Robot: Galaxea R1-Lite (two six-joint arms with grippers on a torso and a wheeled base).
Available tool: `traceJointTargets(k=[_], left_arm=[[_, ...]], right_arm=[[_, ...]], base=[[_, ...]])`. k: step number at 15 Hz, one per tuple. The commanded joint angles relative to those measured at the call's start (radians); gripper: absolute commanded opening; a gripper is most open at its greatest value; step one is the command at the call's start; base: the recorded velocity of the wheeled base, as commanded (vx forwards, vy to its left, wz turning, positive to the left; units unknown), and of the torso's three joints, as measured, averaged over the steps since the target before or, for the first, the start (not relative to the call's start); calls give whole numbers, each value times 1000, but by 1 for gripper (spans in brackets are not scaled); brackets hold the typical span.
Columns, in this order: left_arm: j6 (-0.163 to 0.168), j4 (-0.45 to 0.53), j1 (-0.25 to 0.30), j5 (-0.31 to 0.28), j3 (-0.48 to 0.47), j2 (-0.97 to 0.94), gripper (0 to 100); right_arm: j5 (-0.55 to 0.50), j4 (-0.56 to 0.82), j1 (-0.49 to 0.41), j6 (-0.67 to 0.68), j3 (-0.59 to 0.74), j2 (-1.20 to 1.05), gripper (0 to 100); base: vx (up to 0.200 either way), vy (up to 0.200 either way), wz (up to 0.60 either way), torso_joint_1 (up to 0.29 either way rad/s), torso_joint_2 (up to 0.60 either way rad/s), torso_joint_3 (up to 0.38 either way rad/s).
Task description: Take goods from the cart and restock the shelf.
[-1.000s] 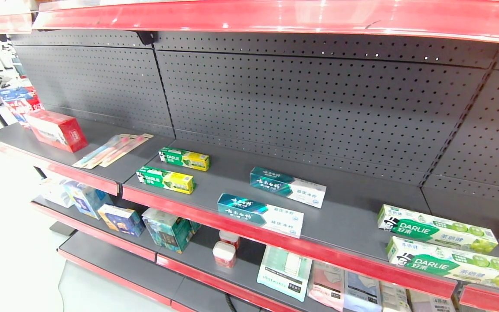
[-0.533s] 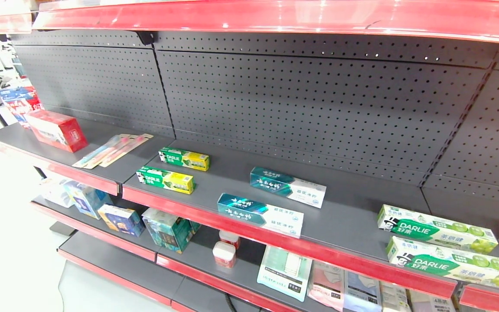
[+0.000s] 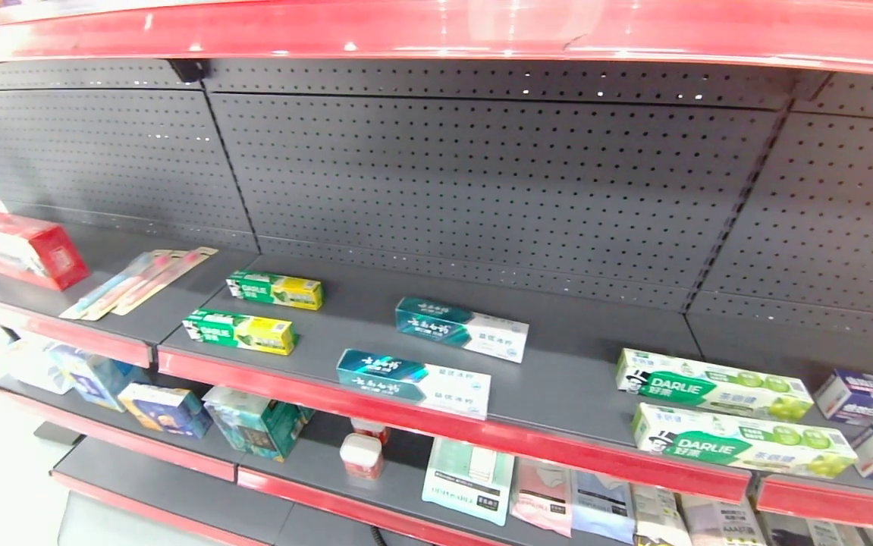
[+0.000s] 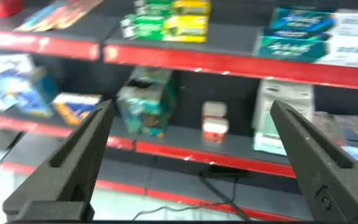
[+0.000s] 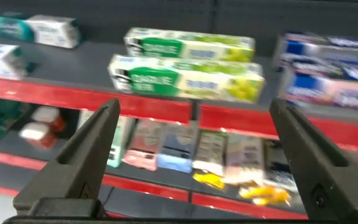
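Shelf (image 3: 580, 371): the dark board that carries the front teal box (image 3: 413, 383) and the target of the restock, straight ahead. Its red lip runs just under that box. I judge that an item brought in too low would catch on the lip and tip.

Bare stretch (image 3: 557, 394): right of the front teal box, between it and the long green boxes (image 3: 743, 449). It looks like the likeliest slot, but a skewed placement would crowd both neighbours.

Long green boxes: well to the right of the front teal box, one behind the other. The nearer one sits at the lip, so a careless arm sweep could push it off onto the tier below.

Rear teal box (image 3: 460, 328): just behind the front teal box and apart from it. A deep push would shunt it toward the pegboard.

Small green-yellow boxes (image 3: 239, 331): left of the front teal box. They look light and easy to knock.

Left gripper (image 4: 191, 104): fingers spread wide and holding nothing, facing the tier below the front teal box.

Right gripper (image 5: 194, 102): also spread wide and empty, facing the long green boxes. With no goods in either gripper, any reach toward the shelf now only risks knocking stock.
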Motion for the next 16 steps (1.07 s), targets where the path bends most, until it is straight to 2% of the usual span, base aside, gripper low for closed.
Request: traceJointTargets(k=[1,8,14,15,16], left_arm=[[0,0,0,0,0,1,100],[0,0,0,0,0,1,100],[0,0,-2,0,0,1,100],[0,0,-8,0,0,3,100],[-2,1,-38,0,0,3,100]], right_arm=[[1,0,0,-1,0,7,100],[1,0,0,-2,0,8,100],[2,0,5,-7,0,8,100],[2,0,6,-11,0,8,100],[13,0,14,-13,0,7,100]], base=[[0,0,-600,12,2,-2],[0,0,-600,4,0,1],[0,0,0,0,0,0],[0,0,0,0,0,0],[0,0,0,0,0,0]])
